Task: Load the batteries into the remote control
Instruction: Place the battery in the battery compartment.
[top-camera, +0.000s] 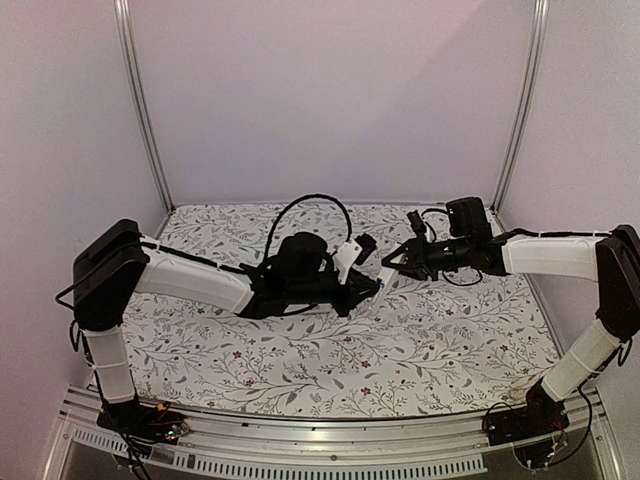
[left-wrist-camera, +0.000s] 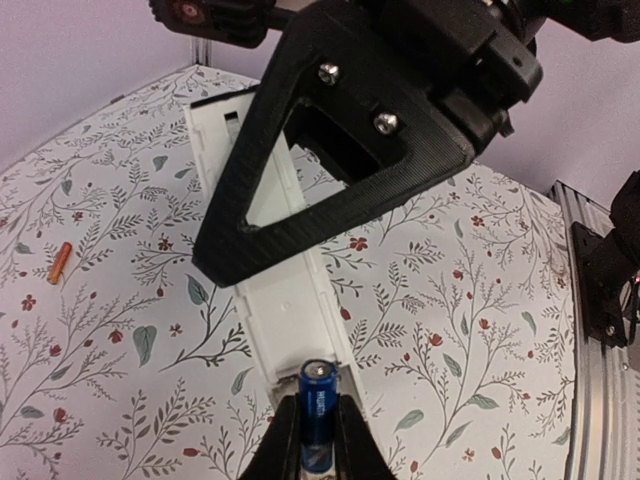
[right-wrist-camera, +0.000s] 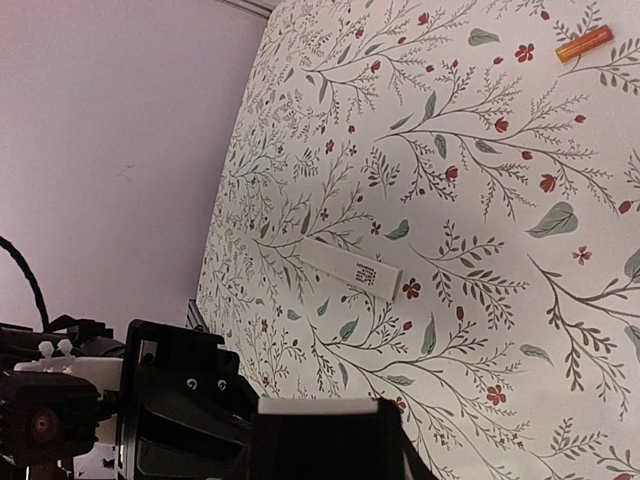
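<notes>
The left claw (left-wrist-camera: 318, 432) is shut on the blue battery (left-wrist-camera: 318, 392), and the battery's tip sits right at the near end of the white remote control (left-wrist-camera: 285, 325). The right claw (top-camera: 393, 264) grips the remote further along, over the middle of the flowery table (top-camera: 450, 340). Farther off, the orange battery (left-wrist-camera: 60, 262) and a small white cover (right-wrist-camera: 350, 270) lie flat on the table, well apart.
</notes>
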